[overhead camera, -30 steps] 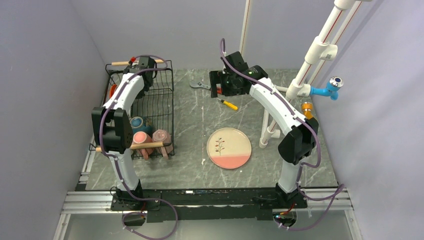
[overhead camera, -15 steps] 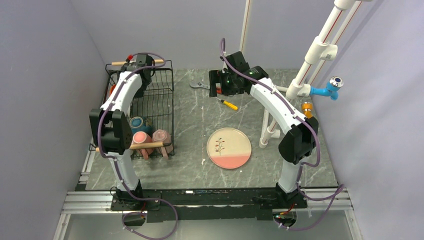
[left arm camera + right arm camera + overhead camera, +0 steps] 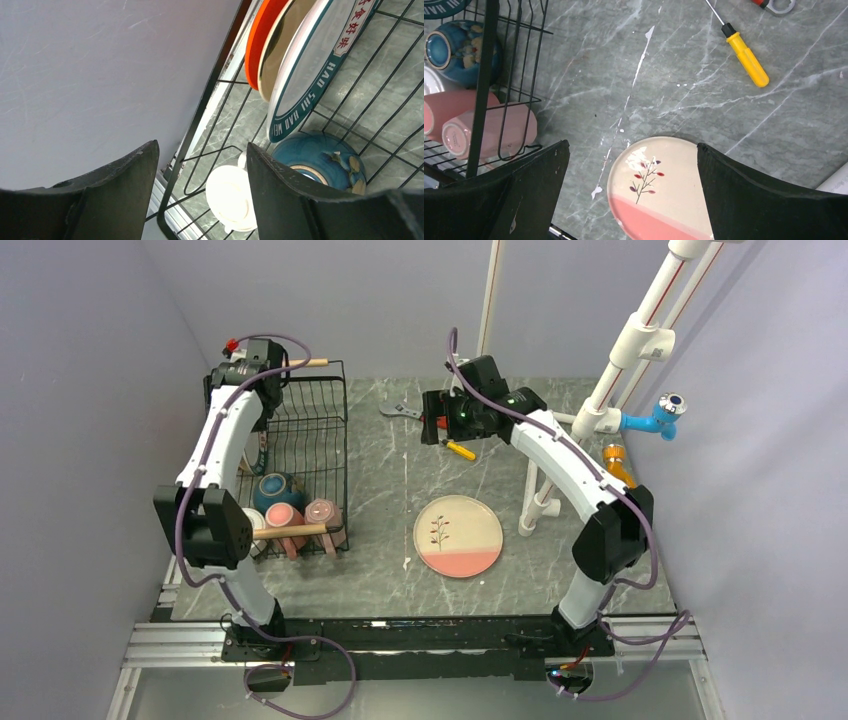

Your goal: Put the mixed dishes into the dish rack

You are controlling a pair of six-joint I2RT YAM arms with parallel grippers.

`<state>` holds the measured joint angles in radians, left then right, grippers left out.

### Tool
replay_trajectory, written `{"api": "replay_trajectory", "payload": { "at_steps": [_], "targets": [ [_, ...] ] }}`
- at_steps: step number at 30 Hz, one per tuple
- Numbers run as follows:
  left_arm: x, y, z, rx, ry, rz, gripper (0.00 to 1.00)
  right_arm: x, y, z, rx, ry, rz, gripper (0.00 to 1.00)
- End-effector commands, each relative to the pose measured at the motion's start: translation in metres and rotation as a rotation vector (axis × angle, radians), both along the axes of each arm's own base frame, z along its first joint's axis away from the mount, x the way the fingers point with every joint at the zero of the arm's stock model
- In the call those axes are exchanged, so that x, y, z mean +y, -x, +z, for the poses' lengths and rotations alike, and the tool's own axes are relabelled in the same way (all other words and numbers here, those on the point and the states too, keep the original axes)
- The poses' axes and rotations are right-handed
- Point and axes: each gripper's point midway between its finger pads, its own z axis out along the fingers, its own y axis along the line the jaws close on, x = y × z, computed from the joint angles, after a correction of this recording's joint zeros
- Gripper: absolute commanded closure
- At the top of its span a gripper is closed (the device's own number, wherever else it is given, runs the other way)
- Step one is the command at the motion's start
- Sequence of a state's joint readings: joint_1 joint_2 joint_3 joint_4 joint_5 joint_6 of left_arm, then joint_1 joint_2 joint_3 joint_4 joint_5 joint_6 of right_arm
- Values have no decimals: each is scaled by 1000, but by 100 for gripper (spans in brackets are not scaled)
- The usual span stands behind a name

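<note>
A black wire rack (image 3: 346,450) is seen on the left of a grey marbled table (image 3: 724,115), with most of the dishes inside it. The left gripper (image 3: 200,150) is held above the rack's far left corner, its jaws parted to a moderate gap, and nothing is gripped between them. Ahead of it, an orange plate (image 3: 260,45) and a lettered plate (image 3: 320,65) are stood on edge side by side, the orange one nearer the rack's left wall. Whether the two touch cannot be told. By the gripper's right finger a teal bowl (image 3: 325,157) is seen with its foot ring showing. Just beside the bowl, framed between the fingers in the wrist view, a white mug (image 3: 231,197) is lying low in the rack. Two pink mugs (image 3: 489,131) are standing upside down at the rack's near end, next to the bowl.

The right gripper (image 3: 631,147) is held over the middle of the table, jaws spread wide and empty. Below it a pink-banded plate (image 3: 659,195) with a small plant motif is lying flat on the table — outside the rack and apart from it. A yellow-handled screwdriver (image 3: 744,57) and a wrench (image 3: 400,410) are lying farther back on the table, apart from the plate.
</note>
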<state>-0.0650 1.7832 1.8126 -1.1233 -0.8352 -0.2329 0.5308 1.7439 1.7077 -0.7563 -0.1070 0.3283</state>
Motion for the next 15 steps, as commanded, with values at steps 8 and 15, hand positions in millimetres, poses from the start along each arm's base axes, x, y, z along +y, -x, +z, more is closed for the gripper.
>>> {"api": "replay_trajectory", "payload": {
  "at_steps": [8,15],
  "targets": [
    [-23,41,35,-111,184,-28,17,-10,11,16,-115,-22,-3,0],
    [-58,53,32,-161,387,-149,7,-6,26,-1,-76,16,24,0]
  ]
}}
